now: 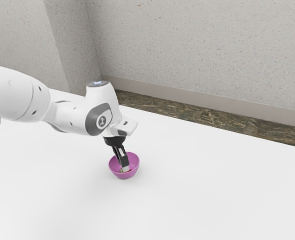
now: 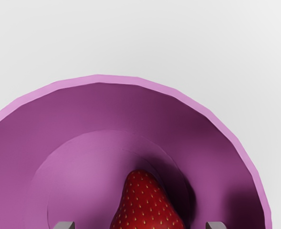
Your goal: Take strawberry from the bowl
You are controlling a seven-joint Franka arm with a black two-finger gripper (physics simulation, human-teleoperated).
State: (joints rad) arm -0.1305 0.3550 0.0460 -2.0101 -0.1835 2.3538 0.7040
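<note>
In the exterior view the gripper [image 1: 125, 168] reaches down into the magenta bowl [image 1: 123, 176], its tips low inside it. The wrist view looks into the bowl [image 2: 97, 105], where a red strawberry [image 2: 145, 205] rests on the bottom with its narrow end showing and its other end cut off by the view's edge. The tips of my gripper [image 2: 140, 225] stand wide apart, one on each side of the strawberry, with a gap on both sides. A bit of green shows beside the tips in the exterior view.
The bowl's wall surrounds the fingertips closely. A white table [image 1: 212, 190] extends around the bowl, with its far edge before a dark patterned floor [image 1: 207, 116] and a speckled wall [image 1: 197, 45].
</note>
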